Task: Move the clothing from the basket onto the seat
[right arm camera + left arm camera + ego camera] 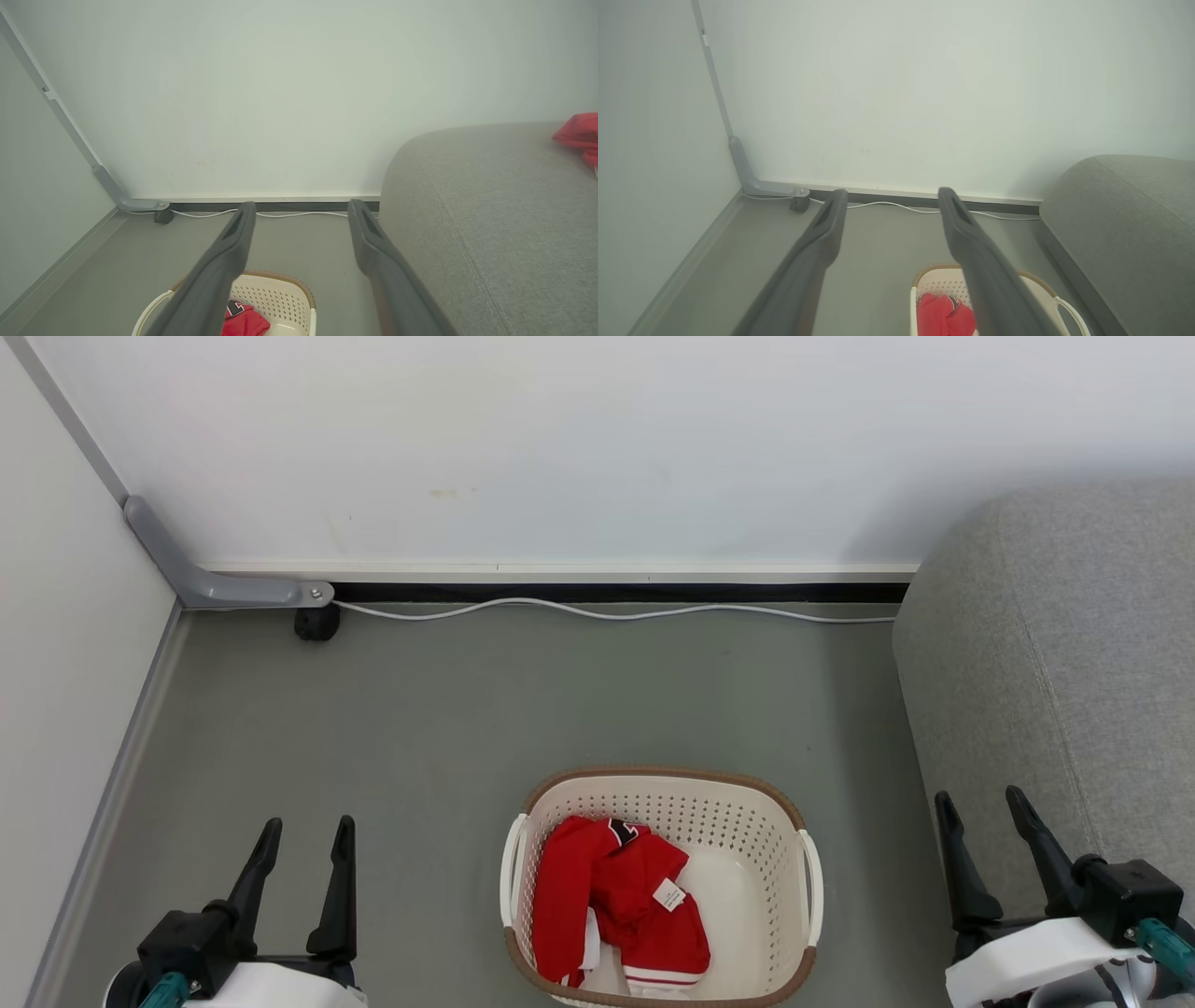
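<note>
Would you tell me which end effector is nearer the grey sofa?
Right. The right end effector sits beside the sofa; the left end effector is beyond the laundry basket.

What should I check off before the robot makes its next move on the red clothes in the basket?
1. The left tool is open and empty: ok.
2. The right tool is open and empty: ok.
3. The basket stands upright on the floor, between the two tools: ok.
4. The clothing lies uncovered in the basket, nothing on top of it: ok.
5. The seat has bare room beside the basket: ok; one red garment lies on it farther along.
6. How many pieces are bunched in the basket: cannot tell.
</note>
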